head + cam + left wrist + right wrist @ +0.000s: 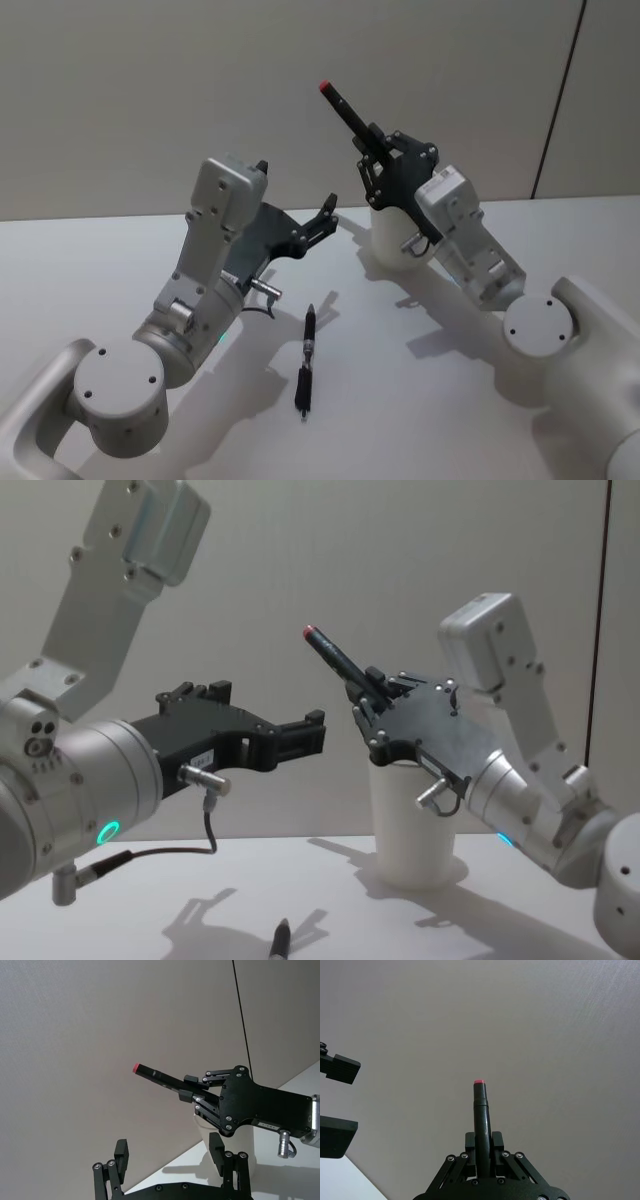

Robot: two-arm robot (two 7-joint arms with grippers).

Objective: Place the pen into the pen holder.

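Note:
My right gripper (370, 152) is shut on a black pen (343, 108) with a red end, held tilted in the air with the red end up. It hangs just above the rim of the pen holder (386, 240), a white paper cup standing at the back of the table. The chest view shows the same pen (335, 658), gripper (368, 698) and cup (410, 825). A second black pen (306, 358) lies flat on the table in front. My left gripper (328, 214) hovers open and holds nothing, to the left of the cup.
The white table (120, 270) ends at a plain grey wall. My left arm (205, 290) stands over the table's left side, and the right arm (480, 260) reaches in from the right. The lying pen (280, 940) rests between them.

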